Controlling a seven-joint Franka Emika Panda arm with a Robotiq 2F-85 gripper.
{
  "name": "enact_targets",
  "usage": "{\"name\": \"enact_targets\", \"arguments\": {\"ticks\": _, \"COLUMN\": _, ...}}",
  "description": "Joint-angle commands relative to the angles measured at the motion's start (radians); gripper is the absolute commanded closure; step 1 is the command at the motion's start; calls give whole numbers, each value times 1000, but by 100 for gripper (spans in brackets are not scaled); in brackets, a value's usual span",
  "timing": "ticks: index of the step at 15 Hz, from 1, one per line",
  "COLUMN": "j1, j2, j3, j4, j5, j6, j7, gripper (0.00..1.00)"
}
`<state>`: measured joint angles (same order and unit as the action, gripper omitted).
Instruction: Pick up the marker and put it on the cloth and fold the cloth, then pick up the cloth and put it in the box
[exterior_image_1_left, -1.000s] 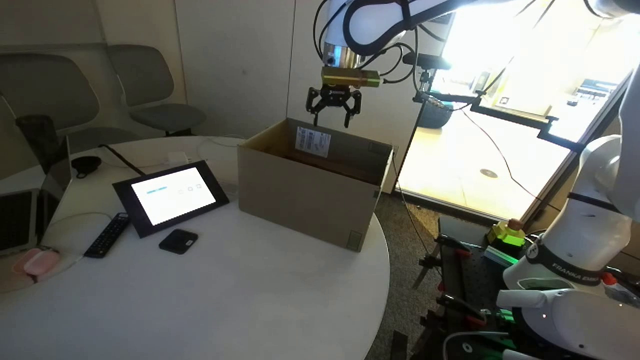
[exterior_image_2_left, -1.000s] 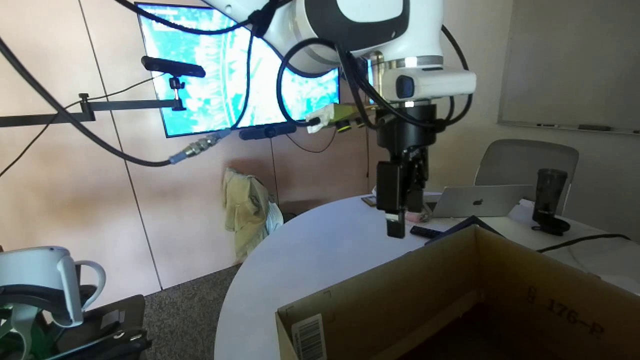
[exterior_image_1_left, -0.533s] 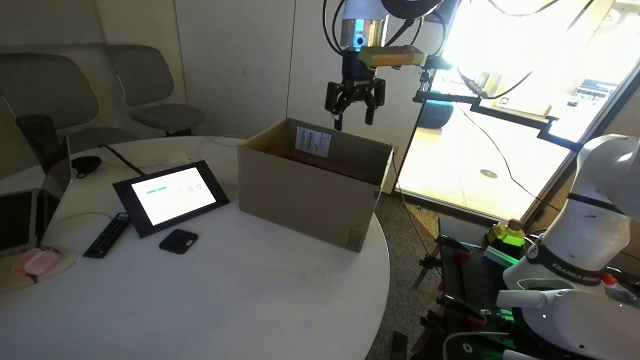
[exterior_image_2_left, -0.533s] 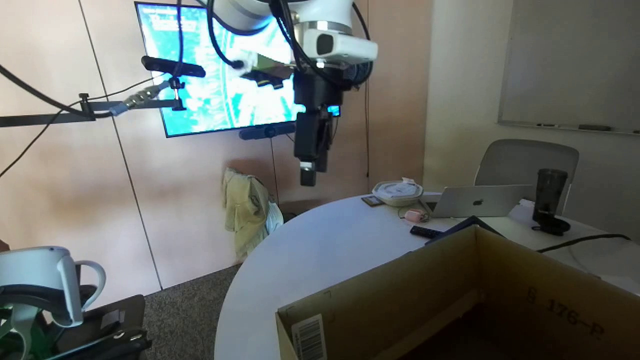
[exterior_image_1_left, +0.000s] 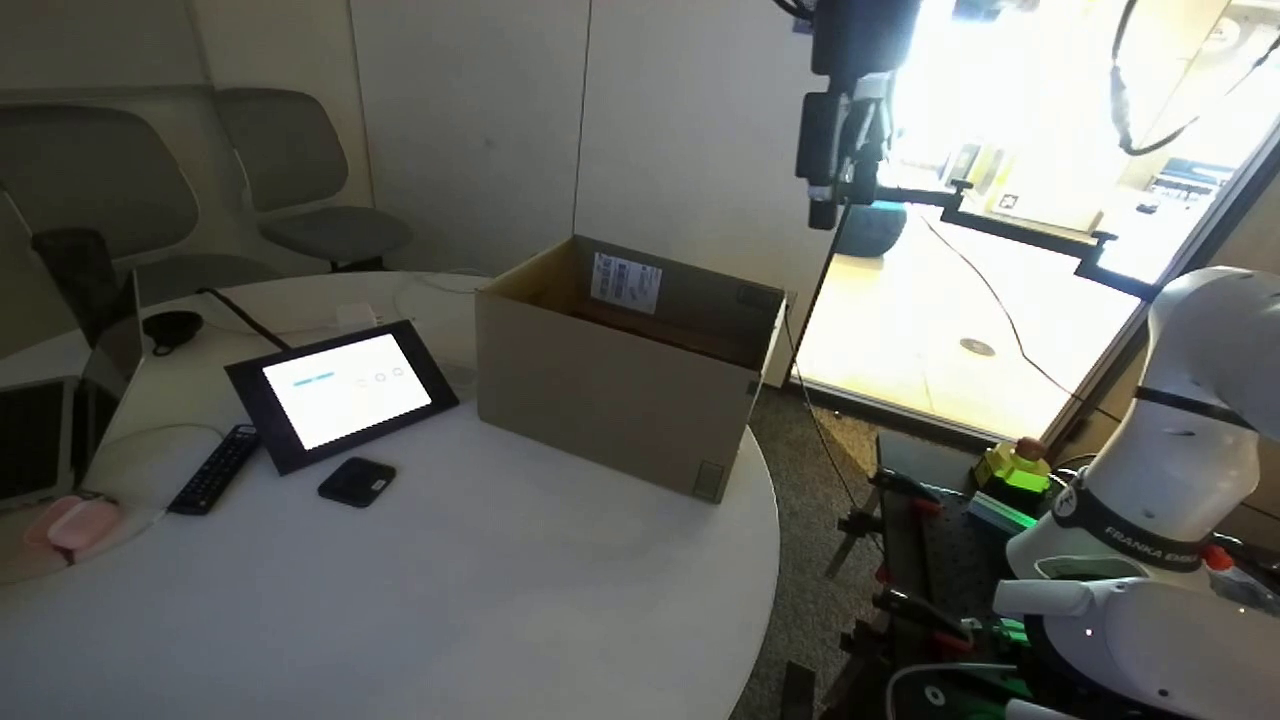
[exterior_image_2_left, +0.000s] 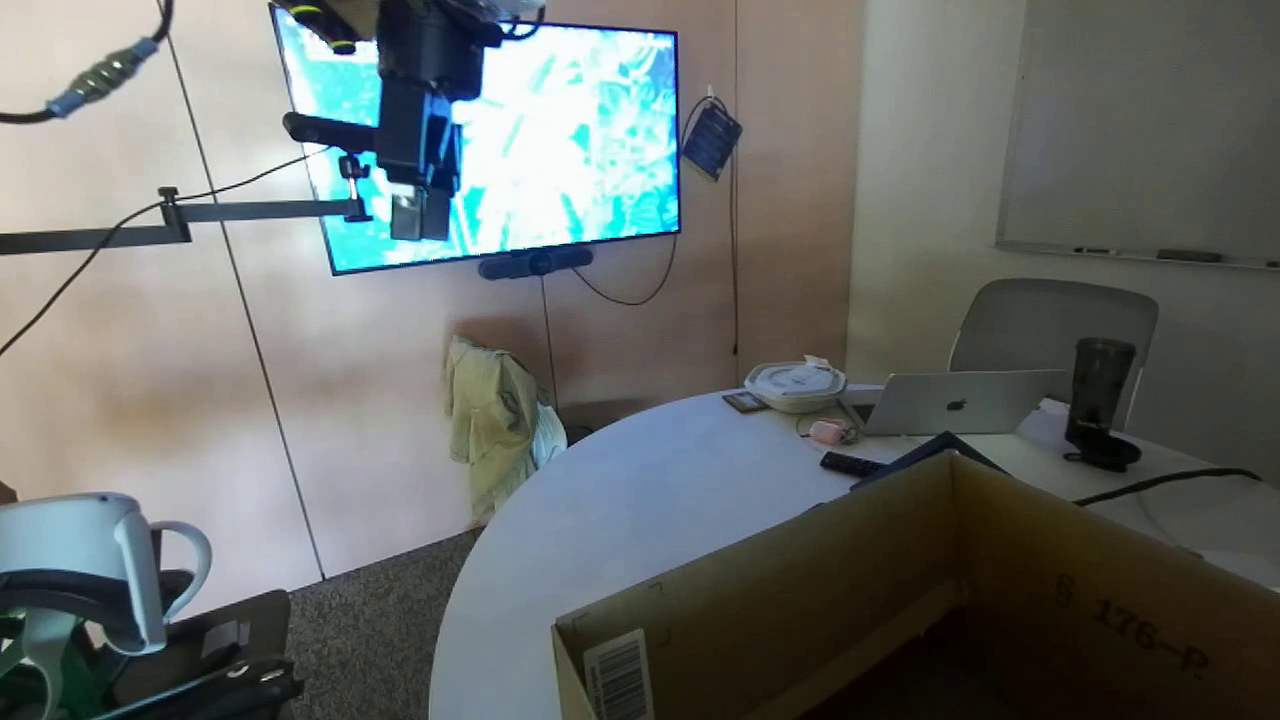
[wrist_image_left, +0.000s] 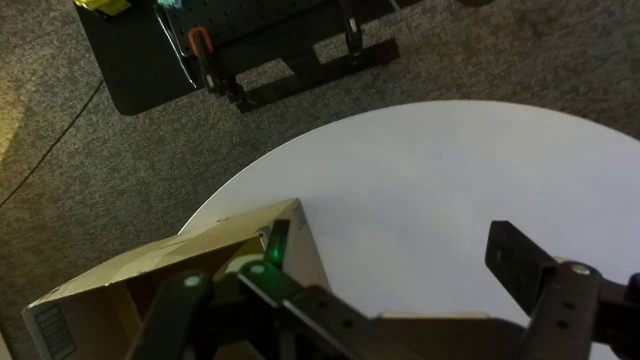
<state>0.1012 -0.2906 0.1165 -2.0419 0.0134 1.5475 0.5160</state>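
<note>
The gripper (wrist_image_left: 390, 242) gapes low in the wrist view; left in an exterior view, a lit screen (exterior_image_1_left: 347, 392) flanks the box (exterior_image_1_left: 615, 390).

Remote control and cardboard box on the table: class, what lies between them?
In an exterior view, the dark-framed screen and the small black device sit between the remote control and the cardboard box.

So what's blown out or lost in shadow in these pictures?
In an exterior view, the bright opening is overexposed; in an exterior view, the wall screen is washed out and the box darkens toward its bottom; in the wrist view, the end effector looks mostly dark.
</note>
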Motion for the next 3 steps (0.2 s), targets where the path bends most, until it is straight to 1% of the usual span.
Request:
{"name": "enact_targets", "arguments": {"ticks": 1, "j1": 3, "j2": -135, "j3": 16, "j4": -46, "j5": 43, "j6": -50, "j7": -110, "gripper": 0}}
{"name": "enact_targets", "arguments": {"ticks": 2, "j1": -17, "j2": -66, "j3": 31, "j4": -10, "j5": 24, "j6": -44, "j7": -54, "gripper": 0}}
{"name": "enact_targets", "arguments": {"ticks": 3, "j1": -18, "j2": -85, "j3": 35, "j4": -13, "j5": 24, "j6": -48, "j7": -60, "gripper": 0}}
